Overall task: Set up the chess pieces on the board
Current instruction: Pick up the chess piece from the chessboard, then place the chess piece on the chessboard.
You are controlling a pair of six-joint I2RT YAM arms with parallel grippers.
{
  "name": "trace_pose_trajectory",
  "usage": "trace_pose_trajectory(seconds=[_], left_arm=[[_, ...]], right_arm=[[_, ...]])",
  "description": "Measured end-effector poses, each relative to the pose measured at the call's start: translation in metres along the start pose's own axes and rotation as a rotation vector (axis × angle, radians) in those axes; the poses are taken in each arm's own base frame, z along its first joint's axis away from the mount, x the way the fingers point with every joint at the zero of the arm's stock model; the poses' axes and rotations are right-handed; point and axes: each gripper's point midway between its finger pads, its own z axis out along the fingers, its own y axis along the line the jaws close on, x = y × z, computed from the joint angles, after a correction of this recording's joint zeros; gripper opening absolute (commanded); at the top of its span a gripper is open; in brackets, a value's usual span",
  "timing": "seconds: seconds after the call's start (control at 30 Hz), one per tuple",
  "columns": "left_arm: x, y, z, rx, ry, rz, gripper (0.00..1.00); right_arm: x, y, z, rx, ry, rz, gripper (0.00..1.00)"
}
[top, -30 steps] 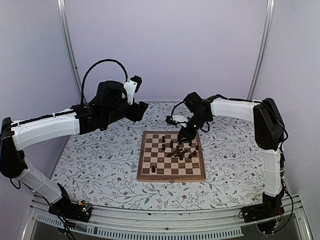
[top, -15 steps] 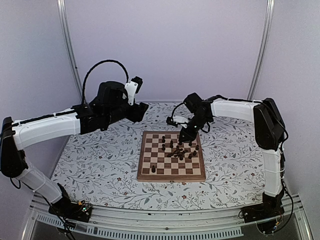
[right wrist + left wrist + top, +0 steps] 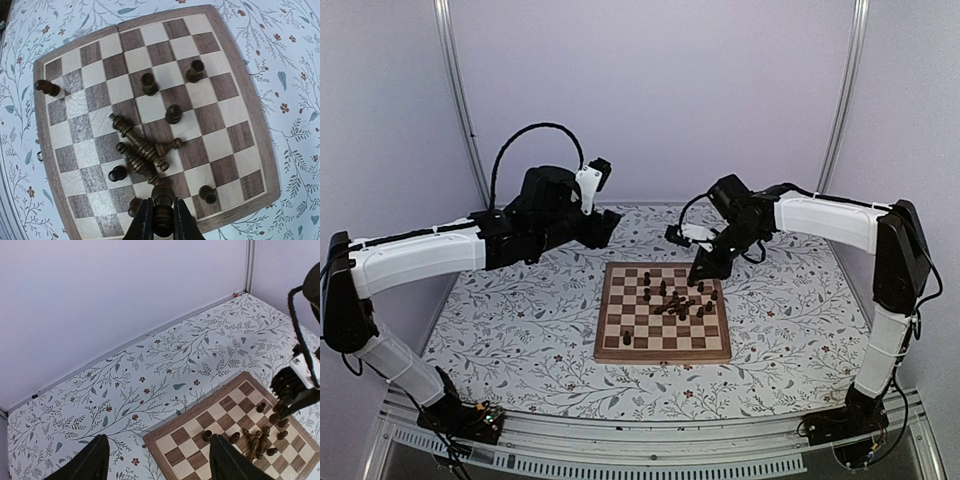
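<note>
Pale lavender walls close in a table (image 3: 510, 330) covered in a leaf-and-flower print. On your left, the left arm (image 3: 420, 255) reaches across above the table's rear left part, and from the overhead camera you cannot read its jaws. Its own wrist camera settles that. The left gripper (image 3: 159, 440) has its two dark fingers (image 3: 95, 460) spread wide with only printed tabletop and a corner of the board between them, so it holds nothing. That same view catches much of the board, at lower right.

Centre-right on the table lies the board (image 3: 618, 300), flat on the print. From overhead, the chess pieces (image 3: 678, 303) read as a dark clump on its right half, with one alone toward the near left. The right wrist camera looks down on the whole board and sorts them out for you. Several lie toppled and crossed near the middle, a handful stand upright around them, and one stands by the board's rim at the left of that view.

On your right, the right gripper (image 3: 704, 272) hangs above the board's far right part. Overhead, you cannot tell whether it carries anything. Its wrist camera shows the fingers closed tight on a single chessman (image 3: 162, 200), upright between them.
</note>
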Motion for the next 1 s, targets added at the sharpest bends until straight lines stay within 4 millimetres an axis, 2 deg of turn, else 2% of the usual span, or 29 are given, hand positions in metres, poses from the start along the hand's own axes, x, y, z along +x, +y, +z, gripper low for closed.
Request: trace_pose_trajectory(seconds=[0.1, 0.23, 0.37, 0.83, 1.0], left_arm=[[0.001, 0.000, 0.000, -0.001, 0.002, 0.001, 0.70], [0.003, 0.000, 0.002, -0.003, 0.008, 0.003, 0.70], [0.004, -0.001, 0.003, -0.003, 0.013, 0.005, 0.71], [0.007, -0.001, 0.005, -0.004, 0.020, 0.009, 0.71], [0.007, 0.000, 0.005, -0.010, 0.020, 0.012, 0.71]], right_arm=[[0.012, 0.029, -0.004, -0.046, 0.014, -0.052, 0.06], [0.024, 0.076, 0.002, -0.118, 0.050, -0.160, 0.06], [0.032, 0.105, 0.010, -0.164, 0.080, -0.228, 0.06], [0.048, 0.106, 0.019, -0.158, 0.109, -0.250, 0.06], [0.059, 0.111, 0.024, -0.169, 0.134, -0.259, 0.06]])
